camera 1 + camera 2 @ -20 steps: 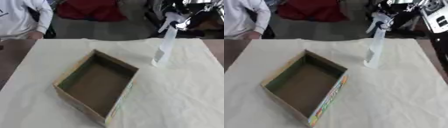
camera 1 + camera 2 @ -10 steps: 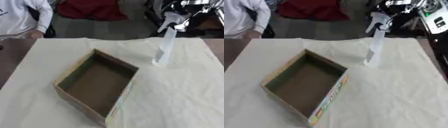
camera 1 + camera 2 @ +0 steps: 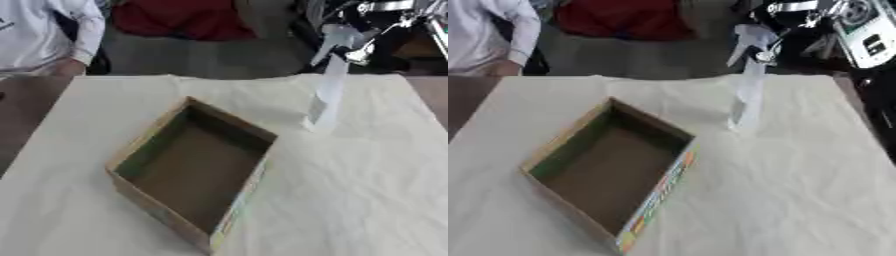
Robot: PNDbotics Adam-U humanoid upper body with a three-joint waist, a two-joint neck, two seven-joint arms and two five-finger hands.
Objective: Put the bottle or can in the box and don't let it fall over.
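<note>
1. Standing upright on the worktop [image 3: 376, 190], the spray bottle [image 3: 327, 90] is right of the box [image 3: 194, 167], apart from it.
2. The right robot hand shows by the bottle's head; its state is unknown.
3. Grasp the body low; lower it level.

Soft, even light across the pale cloth on the worktop [image 3: 376, 190], no glare anywhere. Both views run blurry, edges smeared throughout. The box [image 3: 194, 170] is dim inside, its near wall shading the floor. Only a faint shadow sits at the foot of the spray bottle [image 3: 328, 90], whose white body nearly melts into the cloth. Beyond the far edge it's dark and murky
</note>
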